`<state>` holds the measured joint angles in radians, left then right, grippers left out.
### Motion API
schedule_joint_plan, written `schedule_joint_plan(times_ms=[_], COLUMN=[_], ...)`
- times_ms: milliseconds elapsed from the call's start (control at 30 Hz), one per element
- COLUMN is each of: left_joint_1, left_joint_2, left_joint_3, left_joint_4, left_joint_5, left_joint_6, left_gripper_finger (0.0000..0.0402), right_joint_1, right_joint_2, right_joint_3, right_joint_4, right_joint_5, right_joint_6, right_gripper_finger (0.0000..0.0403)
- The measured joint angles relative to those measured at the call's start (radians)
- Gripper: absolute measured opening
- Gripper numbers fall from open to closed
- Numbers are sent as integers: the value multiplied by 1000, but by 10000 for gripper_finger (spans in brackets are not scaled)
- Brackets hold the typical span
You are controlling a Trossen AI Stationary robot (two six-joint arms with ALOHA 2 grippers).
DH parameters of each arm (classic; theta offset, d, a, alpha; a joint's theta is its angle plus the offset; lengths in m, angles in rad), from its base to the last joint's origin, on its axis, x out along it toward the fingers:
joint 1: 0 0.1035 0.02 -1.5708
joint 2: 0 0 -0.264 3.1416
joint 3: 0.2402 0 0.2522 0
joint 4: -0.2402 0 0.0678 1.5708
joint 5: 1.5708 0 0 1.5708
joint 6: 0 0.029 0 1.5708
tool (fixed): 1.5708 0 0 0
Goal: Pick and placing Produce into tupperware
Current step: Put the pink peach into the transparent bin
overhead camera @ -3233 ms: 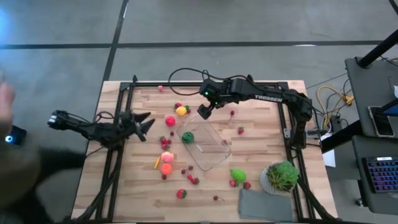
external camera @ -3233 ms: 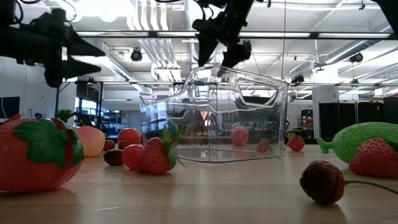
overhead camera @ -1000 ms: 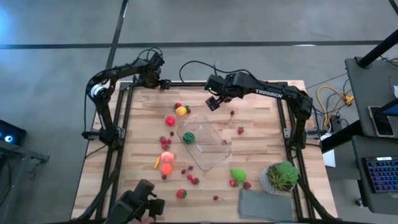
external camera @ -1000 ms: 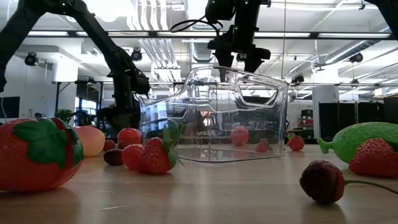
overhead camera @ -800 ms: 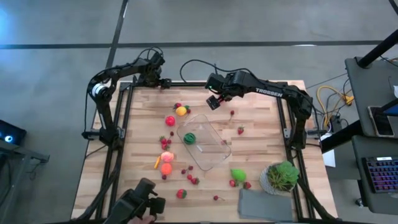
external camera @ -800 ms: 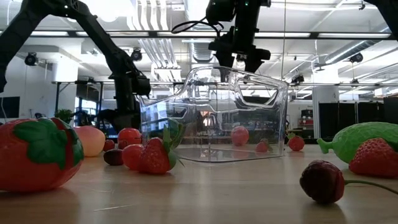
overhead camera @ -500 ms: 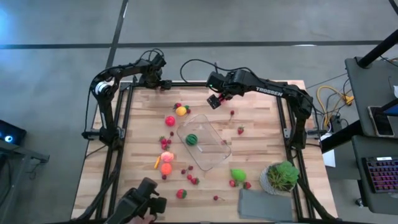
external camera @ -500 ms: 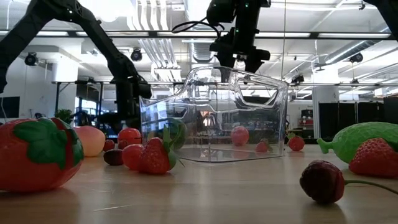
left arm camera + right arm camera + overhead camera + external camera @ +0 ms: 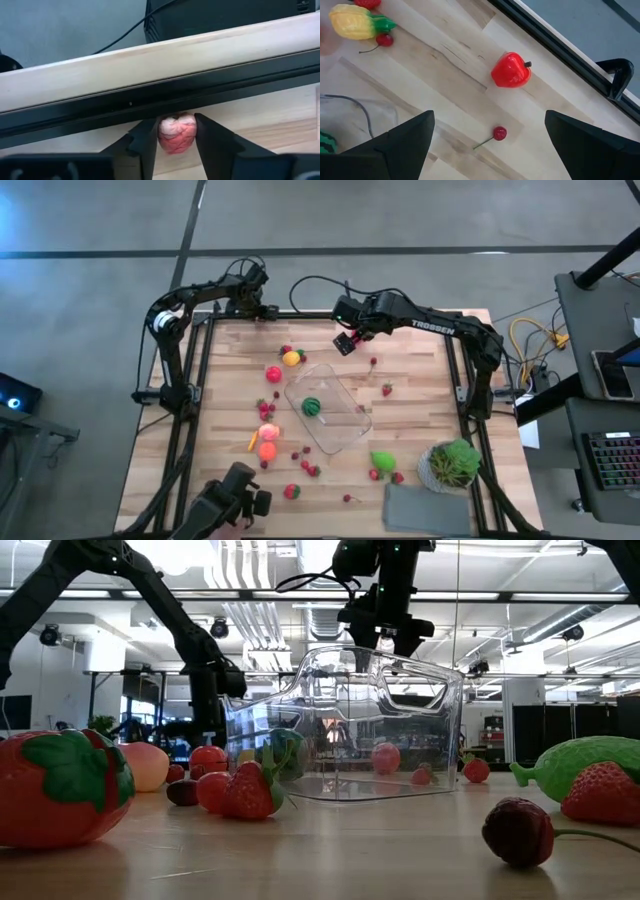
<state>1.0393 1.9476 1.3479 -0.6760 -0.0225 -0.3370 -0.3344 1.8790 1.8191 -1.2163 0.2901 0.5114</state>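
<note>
A small pink fruit lies at the table's far left edge, right beside the black frame rail. My left gripper points down over it, shut on it. The clear tupperware stands mid-table with a green striped melon inside. My right gripper hangs open above the table beyond the tub's far end, holding nothing. Loose produce lies left of the tub: a yellow one, a red one and a pink one. My left gripper pinches the pink fruit by its two opposite sides between its two fingers. The fingers come from above, pointing steeply down. The fruit sits between their free ends, close against the rail; whether it still rests on the wood I cannot tell.
A potted plant and a grey cloth sit at the near right. A green fruit and strawberries lie near them. Below my right gripper are a red fruit and a cherry. A dark device shows at the near left corner.
My left gripper has sunk a little onto the pink fruit at the far edge. The green melon has rolled a short way inside the tub, toward its middle.
</note>
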Motion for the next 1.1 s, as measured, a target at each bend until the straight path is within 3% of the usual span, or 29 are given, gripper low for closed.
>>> schedule_joint_plan(times_ms=[333, 500, 867, 1100], left_joint_1=[-16, -87, -434, -650], left_joint_2=[-17, -113, -477, -557], left_joint_3=[-12, -27, -88, -154], left_joint_4=[-65, -84, -36, 113], left_joint_5=[11, 29, 127, 150], left_joint_6=[54, 112, 220, 216], left_gripper_finger=[89, 88, 88, 88], right_joint_1=[0, -6, -6, -3], right_joint_2=[0, -1, -76, -177], right_joint_3=[0, 0, 0, 0], right_joint_4=[-1, -1, -5, -64], right_joint_5=[0, 0, 99, 131], right_joint_6=[-24, -25, 52, 162], right_gripper_finger=[373, 373, 373, 373])
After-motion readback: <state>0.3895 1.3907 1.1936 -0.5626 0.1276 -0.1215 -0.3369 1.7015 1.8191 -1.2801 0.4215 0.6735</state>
